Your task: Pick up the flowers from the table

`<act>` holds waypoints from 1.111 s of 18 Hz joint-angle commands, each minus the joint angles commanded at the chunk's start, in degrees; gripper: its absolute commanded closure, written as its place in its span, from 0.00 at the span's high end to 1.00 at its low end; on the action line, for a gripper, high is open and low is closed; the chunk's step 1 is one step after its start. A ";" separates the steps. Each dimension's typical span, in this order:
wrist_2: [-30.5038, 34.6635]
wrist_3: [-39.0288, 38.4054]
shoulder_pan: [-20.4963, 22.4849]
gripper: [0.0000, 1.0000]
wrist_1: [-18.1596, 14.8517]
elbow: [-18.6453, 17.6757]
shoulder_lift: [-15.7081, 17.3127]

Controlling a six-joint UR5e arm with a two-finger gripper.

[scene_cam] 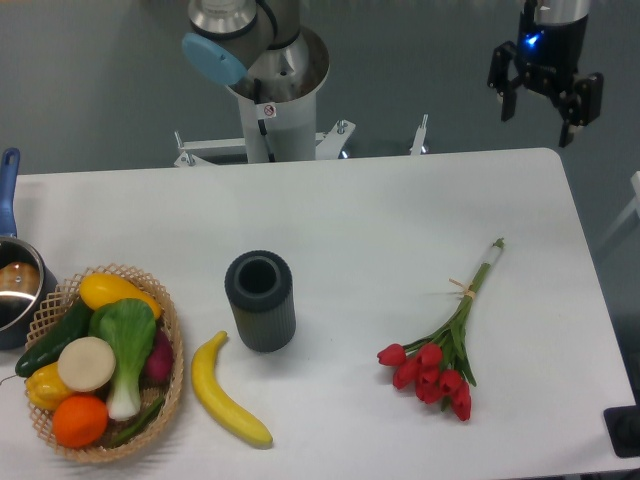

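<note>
1. Progress so far looks like nothing: the flowers [440, 350] lie flat on the table [380, 210], untouched, so the whole pick-up is left to do.

2. From where I stand the gripper [541, 106] hangs up past the table's far right corner, over the grey floor rather than the white top, and well apart from the bunch.

3. Its two dark fingers [507, 98] are spread wide with nothing between them, a small blue light glowing on the body above.

4. What remains, by my reckoning: swing in over the right side of the table, come down onto the stems, close, and lift.

5. The flowers sit toward the near right part of the table, lying on a slant, with the red tulip heads clustered at the near end and the pale stem ends pointing away toward the far right.

6. The stems are long, thin and green, drawn together by a tan band partway along; the heads fan out a little below it.

7. A dark cylinder [260, 300] and a banana [228, 392] lie to the bunch's left, well apart from it, so I'd judge the approach uncluttered.
</note>
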 joint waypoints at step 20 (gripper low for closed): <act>-5.45 -27.32 -9.30 1.00 8.25 -4.83 -5.70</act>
